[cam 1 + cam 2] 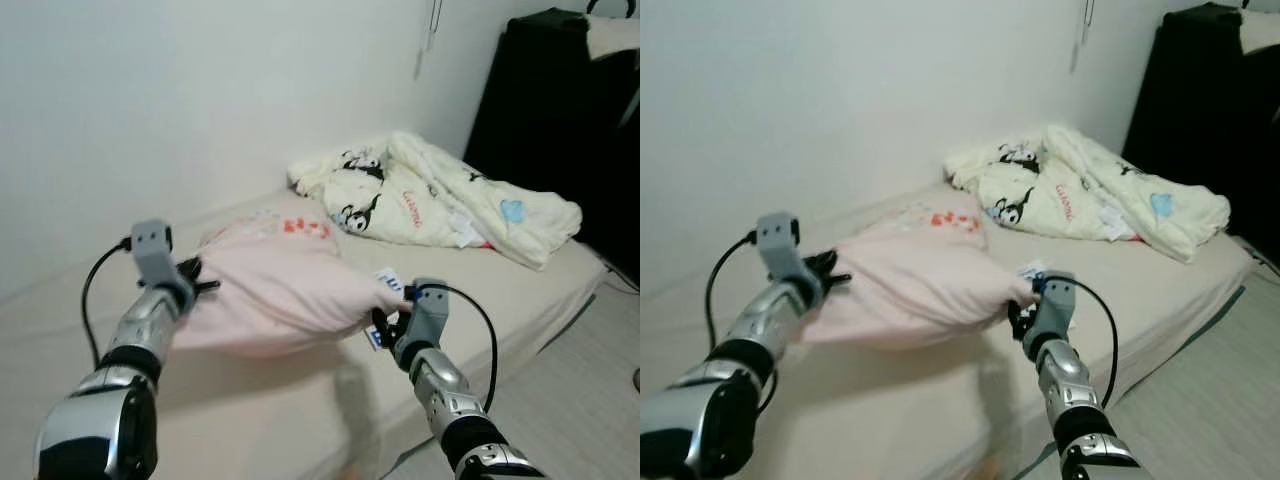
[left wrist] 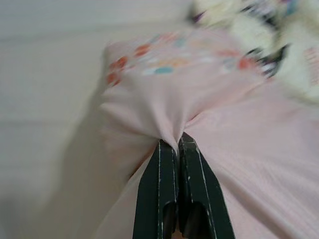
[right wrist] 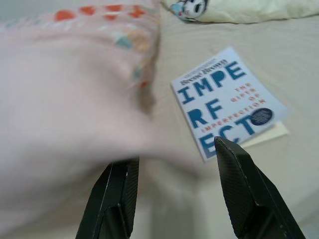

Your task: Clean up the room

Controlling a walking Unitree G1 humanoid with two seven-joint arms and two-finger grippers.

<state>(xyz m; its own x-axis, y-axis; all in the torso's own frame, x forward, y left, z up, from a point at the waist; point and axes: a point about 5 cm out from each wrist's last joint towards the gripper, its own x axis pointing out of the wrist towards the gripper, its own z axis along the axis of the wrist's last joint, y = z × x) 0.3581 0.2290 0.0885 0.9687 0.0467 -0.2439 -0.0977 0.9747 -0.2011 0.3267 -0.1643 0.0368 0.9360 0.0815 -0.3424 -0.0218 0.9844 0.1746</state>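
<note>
A pale pink pillow (image 1: 280,290) with a coloured print along its far edge hangs lifted over the beige bed (image 1: 520,290), stretched between my two arms. My left gripper (image 2: 177,142) is shut, pinching a fold of the pillow's left end (image 1: 200,280). My right gripper (image 3: 174,152) is at the pillow's right corner (image 1: 385,325) with its fingers spread apart. The blurred pink fabric lies against one finger. Beneath it a white book (image 3: 224,99) with blue letters lies flat on the mattress.
A crumpled cream blanket (image 1: 440,195) with cartoon prints is heaped at the bed's far end. A tall black cabinet (image 1: 570,100) stands at the right. A white wall (image 1: 200,100) runs along the bed's far side. Pale floor (image 1: 570,400) lies at the lower right.
</note>
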